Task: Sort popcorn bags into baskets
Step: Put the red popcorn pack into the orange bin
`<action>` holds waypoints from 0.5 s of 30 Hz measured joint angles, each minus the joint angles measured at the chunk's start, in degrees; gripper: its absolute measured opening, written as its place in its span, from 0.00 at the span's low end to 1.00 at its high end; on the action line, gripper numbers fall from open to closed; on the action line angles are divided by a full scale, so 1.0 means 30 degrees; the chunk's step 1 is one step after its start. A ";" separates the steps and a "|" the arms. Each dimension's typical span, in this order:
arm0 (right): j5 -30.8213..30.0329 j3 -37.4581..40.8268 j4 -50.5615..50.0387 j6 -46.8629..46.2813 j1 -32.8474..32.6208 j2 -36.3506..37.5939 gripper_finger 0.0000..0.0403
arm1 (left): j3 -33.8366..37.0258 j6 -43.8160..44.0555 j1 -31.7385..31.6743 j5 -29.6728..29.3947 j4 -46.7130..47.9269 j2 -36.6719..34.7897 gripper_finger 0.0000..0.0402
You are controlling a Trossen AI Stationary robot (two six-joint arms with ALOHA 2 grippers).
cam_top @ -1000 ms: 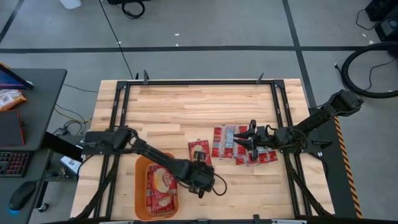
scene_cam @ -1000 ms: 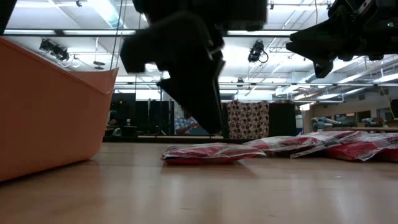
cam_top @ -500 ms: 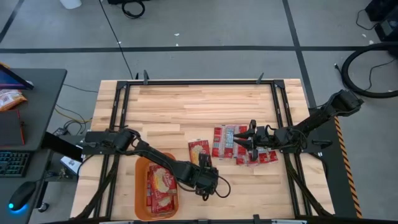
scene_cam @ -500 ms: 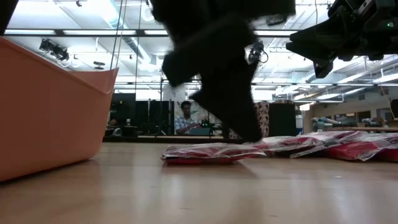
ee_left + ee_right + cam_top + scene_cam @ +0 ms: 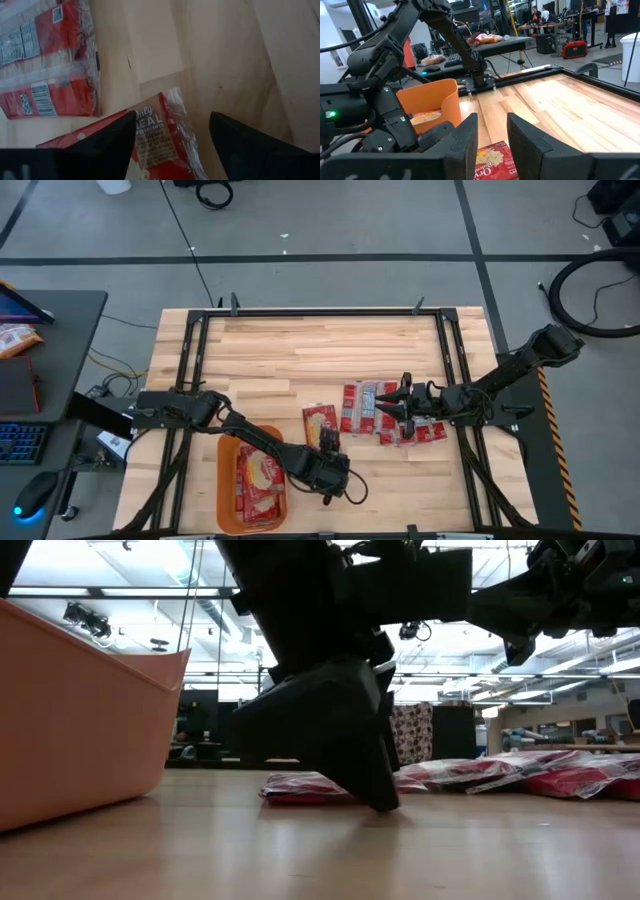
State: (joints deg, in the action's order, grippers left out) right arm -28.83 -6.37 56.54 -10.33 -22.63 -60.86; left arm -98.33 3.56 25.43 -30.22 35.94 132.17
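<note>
Pale wooden table [image 5: 300, 350] inside a black frame, grey workshop floor around it, benches and a person far behind in the right wrist view; task judged partly done, with packets both banked and waiting.

Leftmost, orange basket [image 5: 226, 480] just beside the left gripper [image 5: 330, 448], on the side toward that arm's base; holds at least two of the wider cream-logo popcorn bags [image 5: 260, 485] lying flat; exact count hidden.

Left gripper low over the table, fingers [image 5: 250, 145] spread apart, nothing clamped; directly ahead of it, between the fingers in the left wrist view, single cream-logo bag [image 5: 319, 421] flat on the wood, apart from the others; judged the next pick.

Beyond that bag, loose cluster of red bags [image 5: 372, 408] overlapping on the table, some with grey-white panels, all unsorted; seen low and flat in the low view [image 5: 520, 776].

Rightmost, right gripper [image 5: 402, 408] hovering at the cluster's edge, fingers [image 5: 465, 145] parted, holding nothing, clear above the packets in the low view [image 5: 500, 615].

Left to do, by this reading: lone bag and whole cluster; second basket for the narrower kind not visible.
</note>
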 joint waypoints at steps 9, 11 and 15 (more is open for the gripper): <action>-0.0002 0.0000 -0.0003 0.0000 0.0000 0.0000 0.27 | 0.0076 -0.0845 -0.0148 -0.0176 0.0681 0.0068 0.27; -0.0004 0.0000 -0.0003 0.0000 0.0000 0.0000 0.27 | 0.0084 -0.1079 -0.0193 -0.0256 0.0837 0.0090 0.19; 0.0002 0.0000 -0.0003 0.0000 0.0000 0.0000 0.27 | 0.0116 -0.1198 -0.0189 -0.0141 0.0915 0.0115 0.04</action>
State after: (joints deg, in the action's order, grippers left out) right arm -28.82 -6.37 56.53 -10.33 -22.63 -60.86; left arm -97.98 -0.03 24.86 -30.65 38.69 132.52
